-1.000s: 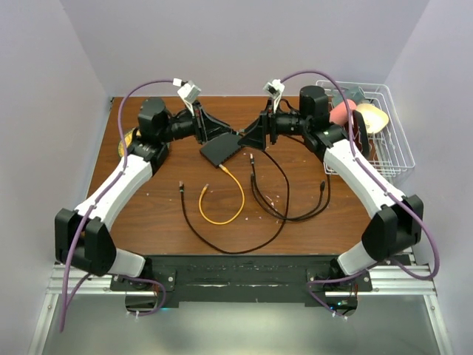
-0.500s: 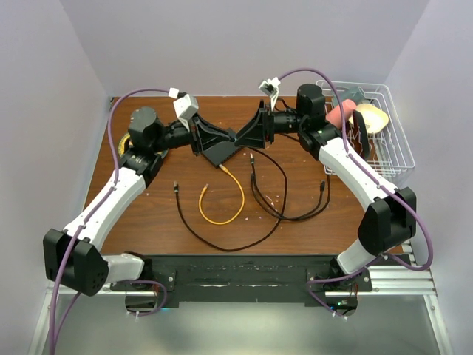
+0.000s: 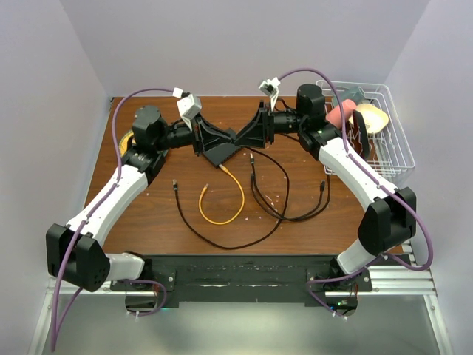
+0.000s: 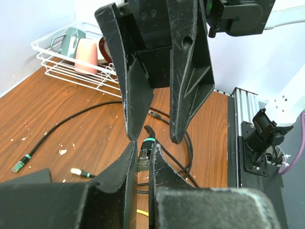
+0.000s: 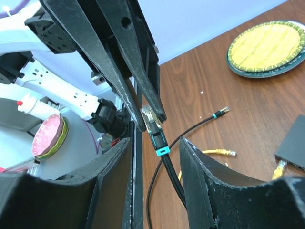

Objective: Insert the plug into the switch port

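The dark flat switch box (image 3: 220,152) lies at the table's far middle; a corner of it shows in the right wrist view (image 5: 293,150); its ports are not visible. My left gripper (image 3: 230,137) (image 4: 143,160) is shut on the black plug with a teal ring (image 4: 145,151) (image 5: 155,125), held above the table near the box's right corner. My right gripper (image 3: 242,136) (image 5: 155,140) is open, tip to tip with the left. Its fingers (image 5: 202,176) straddle the plug and its black cable (image 5: 174,183) without touching them.
A yellow cable (image 3: 222,196) has one plug beside the box (image 5: 279,167). Black cables (image 3: 281,200) loop over the table's middle, with loose plugs (image 3: 175,183). A white wire basket (image 3: 395,159) with cups stands at the back right. A round yellow mat (image 3: 126,140) lies at the far left.
Both grippers' tips still meet above the box's right corner. Little has moved in the last half second.
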Robot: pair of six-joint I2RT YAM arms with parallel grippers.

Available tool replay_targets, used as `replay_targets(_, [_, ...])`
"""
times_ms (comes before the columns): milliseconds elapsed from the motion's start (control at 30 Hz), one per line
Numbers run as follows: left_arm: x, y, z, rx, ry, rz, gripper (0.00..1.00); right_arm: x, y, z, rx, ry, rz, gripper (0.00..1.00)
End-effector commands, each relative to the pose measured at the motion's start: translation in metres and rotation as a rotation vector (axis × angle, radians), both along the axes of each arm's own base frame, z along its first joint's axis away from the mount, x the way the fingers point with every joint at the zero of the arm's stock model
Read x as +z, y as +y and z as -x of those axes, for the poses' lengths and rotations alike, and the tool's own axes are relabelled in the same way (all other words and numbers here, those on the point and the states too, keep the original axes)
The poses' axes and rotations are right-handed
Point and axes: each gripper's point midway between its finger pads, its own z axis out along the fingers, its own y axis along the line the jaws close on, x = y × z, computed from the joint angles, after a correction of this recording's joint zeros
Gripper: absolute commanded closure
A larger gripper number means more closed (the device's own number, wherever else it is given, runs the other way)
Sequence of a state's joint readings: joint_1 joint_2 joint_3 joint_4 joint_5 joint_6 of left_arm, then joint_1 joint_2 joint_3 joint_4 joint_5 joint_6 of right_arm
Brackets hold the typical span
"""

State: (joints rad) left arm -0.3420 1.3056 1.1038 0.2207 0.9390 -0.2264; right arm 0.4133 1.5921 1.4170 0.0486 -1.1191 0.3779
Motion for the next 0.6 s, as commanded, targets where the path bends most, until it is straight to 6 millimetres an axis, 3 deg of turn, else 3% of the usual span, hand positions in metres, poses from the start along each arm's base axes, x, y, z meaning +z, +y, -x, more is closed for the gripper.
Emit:
replay_targets(0, [0.0299,-0.004,0.009,-0.044,-0.071,0.04,1.0,0.005,-0.0016,0.0077,0.01,-0.03,0.006,0.48])
replay_targets(167, [0.0304,-0.0066,0.0139,-0.065,-0.071,0.039,1.0,0.0036,-0.0014,0.0035,-0.004,-0.029,0.01,0.47])
replay_targets(267, [0.03,-0.0066,0.0139,-0.065,-0.07,0.04,1.0,0.0017,-0.0004,0.0045,0.008,-0.023,0.011,0.57])
replay_targets(433, [0.0326,-0.0076,0.0163,-0.072,-0.073,0.049,1.0,0.001,0.001,0.0073,0.021,-0.019,0.01,0.62])
replay_targets(500, [0.0338,-0.0073,0.0158,-0.068,-0.075,0.05,1.0,0.0023,0.0002,0.0084,0.026,-0.023,0.007,0.62])
replay_targets(567, [0.0347,-0.007,0.0153,-0.063,-0.08,0.051,1.0,0.0019,0.0,0.0088,0.026,-0.025,0.009,0.54])
